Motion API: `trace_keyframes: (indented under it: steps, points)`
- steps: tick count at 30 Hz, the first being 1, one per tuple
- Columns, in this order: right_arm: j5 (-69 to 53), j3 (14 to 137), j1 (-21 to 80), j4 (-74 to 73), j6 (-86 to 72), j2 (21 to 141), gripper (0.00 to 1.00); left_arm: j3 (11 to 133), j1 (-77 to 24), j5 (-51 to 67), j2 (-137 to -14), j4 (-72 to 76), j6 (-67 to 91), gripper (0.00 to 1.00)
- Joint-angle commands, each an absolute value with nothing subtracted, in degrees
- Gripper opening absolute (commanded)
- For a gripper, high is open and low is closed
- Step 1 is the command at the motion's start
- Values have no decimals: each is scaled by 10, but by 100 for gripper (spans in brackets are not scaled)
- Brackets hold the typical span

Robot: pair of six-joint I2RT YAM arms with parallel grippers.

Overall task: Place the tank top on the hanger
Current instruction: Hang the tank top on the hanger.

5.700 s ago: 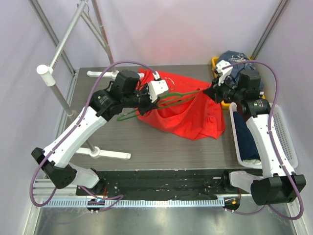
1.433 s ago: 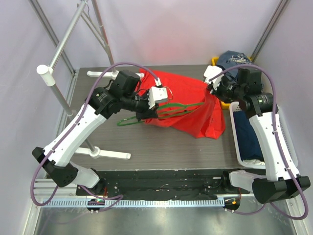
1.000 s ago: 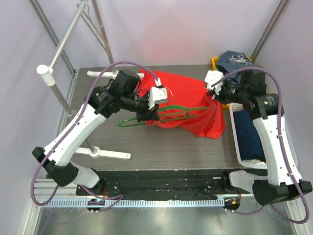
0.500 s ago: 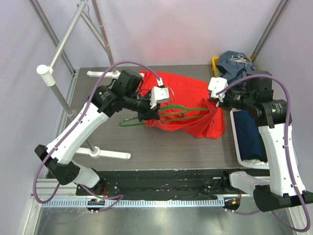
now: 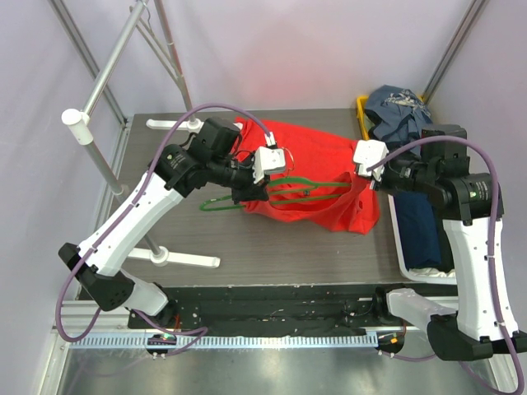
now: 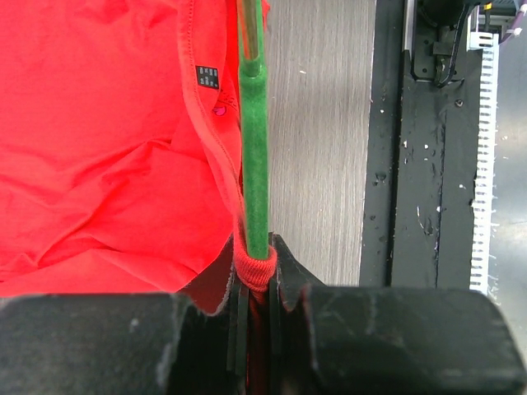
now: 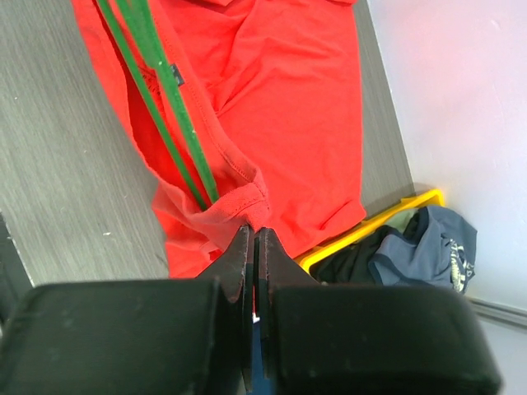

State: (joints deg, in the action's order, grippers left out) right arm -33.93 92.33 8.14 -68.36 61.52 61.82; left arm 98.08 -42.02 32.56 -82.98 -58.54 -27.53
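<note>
The red tank top (image 5: 317, 152) lies bunched on the middle of the dark table (image 5: 272, 247). The thin green hanger (image 5: 317, 184) runs through it from left to right, and its left end sticks out of the fabric. My left gripper (image 5: 254, 189) is shut on the hanger's bar (image 6: 253, 123), with a red hem pinched around the bar between the jaws (image 6: 255, 267). My right gripper (image 5: 361, 176) is shut on the tank top's right edge (image 7: 247, 202), holding it up off the table. The green bars (image 7: 165, 107) slip under that edge.
A yellow bin (image 5: 362, 111) heaped with dark clothes stands at the back right. Along the right edge is a white basket (image 5: 398, 247) holding navy fabric. A metal rack (image 5: 123, 49) with white feet (image 5: 185, 259) stands at the left.
My right gripper has moved right and toward the near side with the tank top's edge, stretching the fabric along the hanger. The left gripper has moved slightly toward the near side.
</note>
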Motion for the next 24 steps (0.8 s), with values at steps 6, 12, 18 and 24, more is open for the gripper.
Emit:
trace_keyframes:
  steps: [6, 12, 18, 24]
  points:
    - [-347, 940, 80, -706, 638, 615, 1, 987, -423, 323, -813, -558, -281, 0]
    - [-271, 954, 81, -710, 648, 612, 1, 994, -423, 324, -811, -566, -281, 0]
    - [-240, 928, 81, -680, 636, 613, 1, 1004, -423, 337, -813, -567, -275, 0]
    - [-272, 898, 81, -585, 570, 617, 1, 1011, -423, 345, -818, -568, -270, 0]
